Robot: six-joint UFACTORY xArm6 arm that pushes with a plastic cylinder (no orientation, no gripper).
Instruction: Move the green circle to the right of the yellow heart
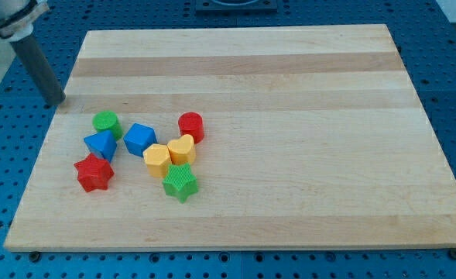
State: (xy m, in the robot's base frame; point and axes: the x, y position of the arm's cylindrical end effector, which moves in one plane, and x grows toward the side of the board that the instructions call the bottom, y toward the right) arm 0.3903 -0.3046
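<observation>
The green circle sits at the view's left on the wooden board. The yellow heart lies to its right and a little lower, touching a yellow hexagon on its left. My tip is at the board's left edge, above and to the left of the green circle, apart from it. The rod rises to the view's top left.
A blue block sits just below the green circle. A blue cube is to its right. A red cylinder is above the heart. A red star and a green star lie lower.
</observation>
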